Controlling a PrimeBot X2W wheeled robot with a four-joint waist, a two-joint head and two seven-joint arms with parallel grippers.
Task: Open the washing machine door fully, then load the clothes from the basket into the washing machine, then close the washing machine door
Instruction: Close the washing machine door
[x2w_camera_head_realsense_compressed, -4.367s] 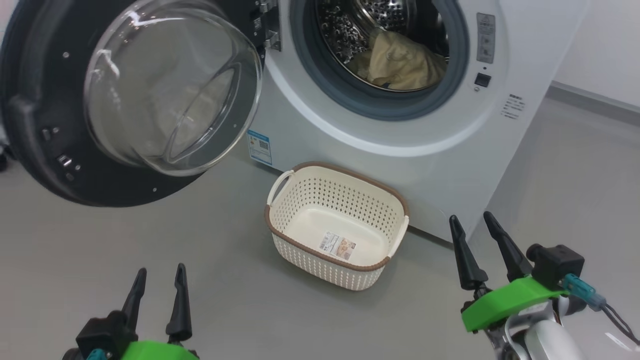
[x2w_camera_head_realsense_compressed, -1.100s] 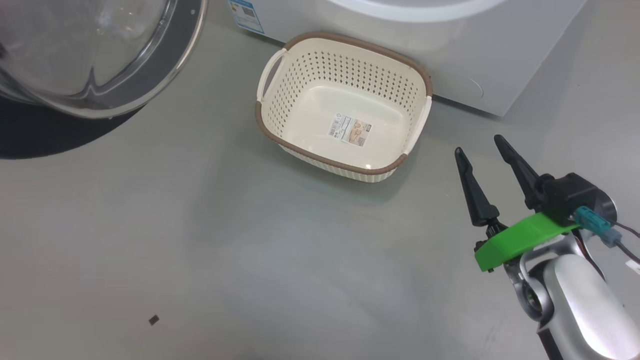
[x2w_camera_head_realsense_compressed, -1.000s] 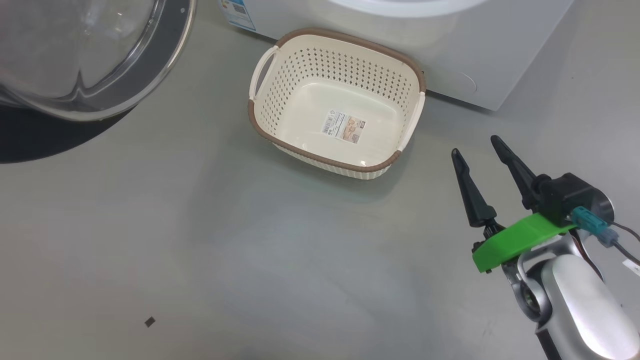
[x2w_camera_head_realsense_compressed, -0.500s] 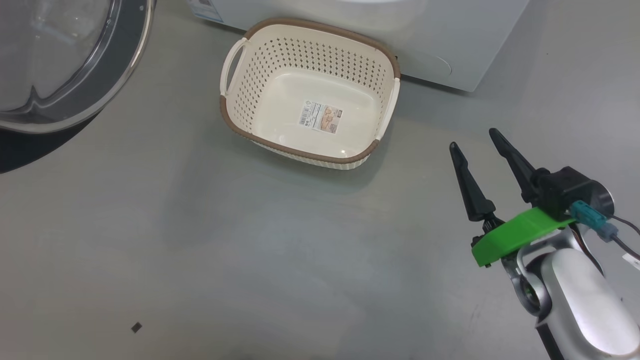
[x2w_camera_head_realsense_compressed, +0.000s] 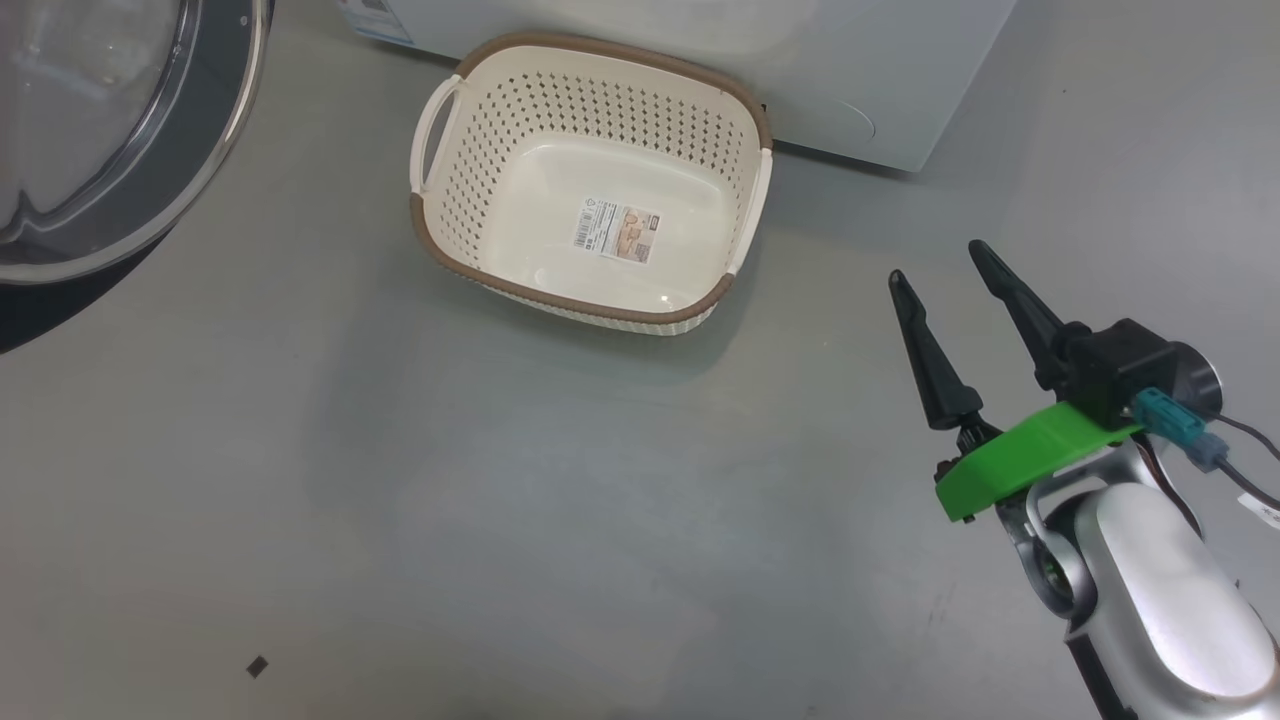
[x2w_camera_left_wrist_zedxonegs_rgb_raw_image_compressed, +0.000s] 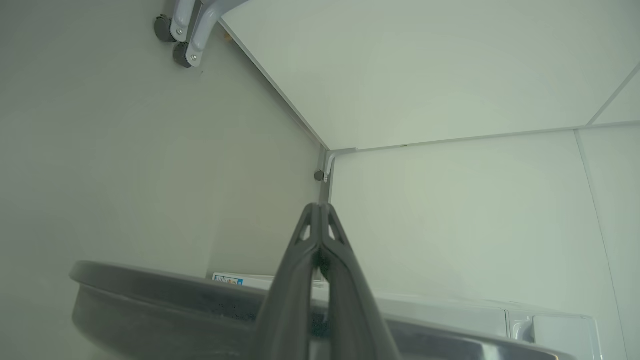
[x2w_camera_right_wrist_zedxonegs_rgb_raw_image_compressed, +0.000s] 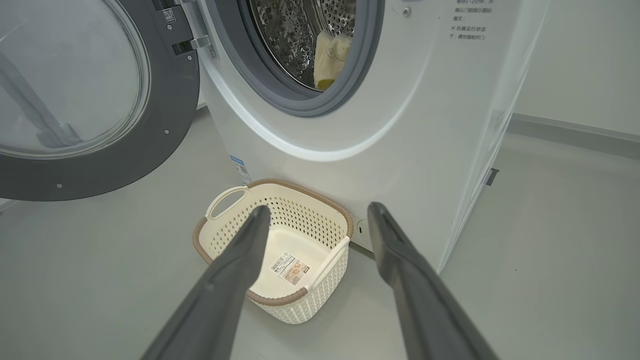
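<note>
The right end effector (x2w_camera_head_realsense_compressed: 934, 262) hangs open and empty, its two fingers spread over bare grey floor (x2w_camera_head_realsense_compressed: 500, 480), with free floor on both sides of it and behind. Ahead and to its left sits one basket (x2w_camera_head_realsense_compressed: 590, 300), empty, its far rim close against the front of the one washing machine (x2w_camera_right_wrist_zedxonegs_rgb_raw_image_compressed: 400, 125). Farther left the door (x2w_camera_right_wrist_zedxonegs_rgb_raw_image_compressed: 165, 125) stands wide open, its black ring well apart from the basket. One bundle of pale yellow clothes (x2w_camera_right_wrist_zedxonegs_rgb_raw_image_compressed: 330, 57) lies in the drum, above and beyond the fingertips. The left end effector (x2w_camera_left_wrist_zedxonegs_rgb_raw_image_compressed: 318, 207) is closed, its fingers pressed together on nothing. It crosses the door's dark curved edge; whether it touches that edge I cannot tell.
</note>
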